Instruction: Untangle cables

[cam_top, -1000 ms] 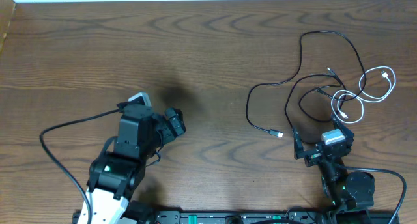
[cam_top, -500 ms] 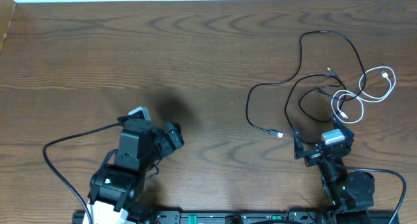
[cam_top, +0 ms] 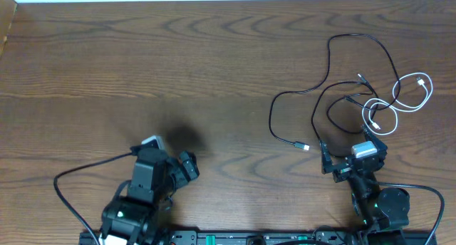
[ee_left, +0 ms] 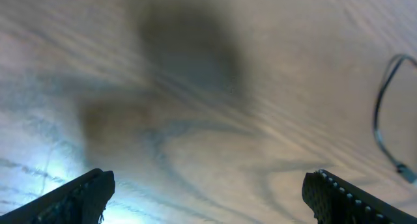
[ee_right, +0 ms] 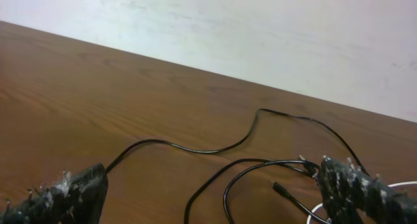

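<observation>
The cables lie tangled at the right of the table: black cords (cam_top: pixel 329 88) loop from a plug end (cam_top: pixel 303 147) up and around, and a shorter white cable (cam_top: pixel 399 102) is coiled over them. The black cords (ee_right: pixel 215 149) also show in the right wrist view, with a bit of the white cable (ee_right: pixel 316 214) at the bottom. My right gripper (cam_top: pixel 350 151) is open and empty, just in front of the tangle. My left gripper (cam_top: pixel 187 165) is open and empty, over bare wood at the front left, far from the cables. One black cord end (ee_left: pixel 391 139) shows at the right in the left wrist view.
The wooden table (cam_top: pixel 178 60) ends at a white wall at the back (ee_right: pixel 260 35). Thick black arm wires trail at the front left (cam_top: pixel 71 175) and front right (cam_top: pixel 427 191).
My left arm has drawn back toward the front edge, its gripper moving down. The right arm and the cables have not moved.
</observation>
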Robot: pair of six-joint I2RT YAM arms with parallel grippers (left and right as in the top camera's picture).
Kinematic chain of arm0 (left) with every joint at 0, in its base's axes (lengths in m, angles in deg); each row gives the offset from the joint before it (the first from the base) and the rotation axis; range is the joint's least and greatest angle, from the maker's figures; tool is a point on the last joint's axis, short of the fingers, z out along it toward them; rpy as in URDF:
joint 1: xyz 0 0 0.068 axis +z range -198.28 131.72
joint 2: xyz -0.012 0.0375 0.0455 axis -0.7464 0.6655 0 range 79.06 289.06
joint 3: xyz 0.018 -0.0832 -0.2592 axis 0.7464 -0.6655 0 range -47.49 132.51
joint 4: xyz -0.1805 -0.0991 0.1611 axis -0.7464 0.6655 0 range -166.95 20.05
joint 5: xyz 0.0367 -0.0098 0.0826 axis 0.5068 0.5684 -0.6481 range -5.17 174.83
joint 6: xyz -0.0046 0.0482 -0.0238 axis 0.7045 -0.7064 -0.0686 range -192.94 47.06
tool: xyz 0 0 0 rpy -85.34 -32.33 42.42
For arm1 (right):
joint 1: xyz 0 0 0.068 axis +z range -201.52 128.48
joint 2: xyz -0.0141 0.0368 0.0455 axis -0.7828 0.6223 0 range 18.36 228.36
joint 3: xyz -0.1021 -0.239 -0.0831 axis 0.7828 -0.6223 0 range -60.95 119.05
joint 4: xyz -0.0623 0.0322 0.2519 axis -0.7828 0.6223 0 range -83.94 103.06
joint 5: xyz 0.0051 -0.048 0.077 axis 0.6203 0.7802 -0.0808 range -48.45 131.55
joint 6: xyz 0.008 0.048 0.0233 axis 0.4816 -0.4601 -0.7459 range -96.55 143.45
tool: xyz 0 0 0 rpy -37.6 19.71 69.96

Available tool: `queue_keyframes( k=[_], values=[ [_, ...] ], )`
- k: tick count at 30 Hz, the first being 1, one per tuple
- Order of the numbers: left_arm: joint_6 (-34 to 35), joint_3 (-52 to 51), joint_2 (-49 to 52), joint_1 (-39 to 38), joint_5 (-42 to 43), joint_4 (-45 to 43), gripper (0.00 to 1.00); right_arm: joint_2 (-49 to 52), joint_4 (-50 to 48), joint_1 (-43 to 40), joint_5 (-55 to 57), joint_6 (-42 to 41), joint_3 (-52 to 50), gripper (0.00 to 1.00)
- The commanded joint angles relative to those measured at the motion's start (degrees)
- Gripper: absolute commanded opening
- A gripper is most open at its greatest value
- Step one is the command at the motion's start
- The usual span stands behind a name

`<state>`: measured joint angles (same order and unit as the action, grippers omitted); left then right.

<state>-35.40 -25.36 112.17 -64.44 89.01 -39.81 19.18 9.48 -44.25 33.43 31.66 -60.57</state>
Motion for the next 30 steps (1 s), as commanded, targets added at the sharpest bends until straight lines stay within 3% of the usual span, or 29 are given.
queue_keyframes(
  k=[1, 15, 30],
  values=[
    [0.3, -2.7, -3.0, 0.1, -0.2, 0.1, 0.98, -0.6, 0.3, 0.3, 0.2, 0.7, -0.1, 0.99],
    [0.3, -12.9, -11.4, 0.1, -0.2, -0.3, 0.98, -0.6, 0.2, 0.2, 0.2, 0.7, -0.1, 0.99],
    [0.1, -13.2, -12.6, 0.1, -0.8, -0.8, 0.98, -0.6, 0.3, 0.2, 0.2, 0.7, -0.1, 0.99]
  ],
)
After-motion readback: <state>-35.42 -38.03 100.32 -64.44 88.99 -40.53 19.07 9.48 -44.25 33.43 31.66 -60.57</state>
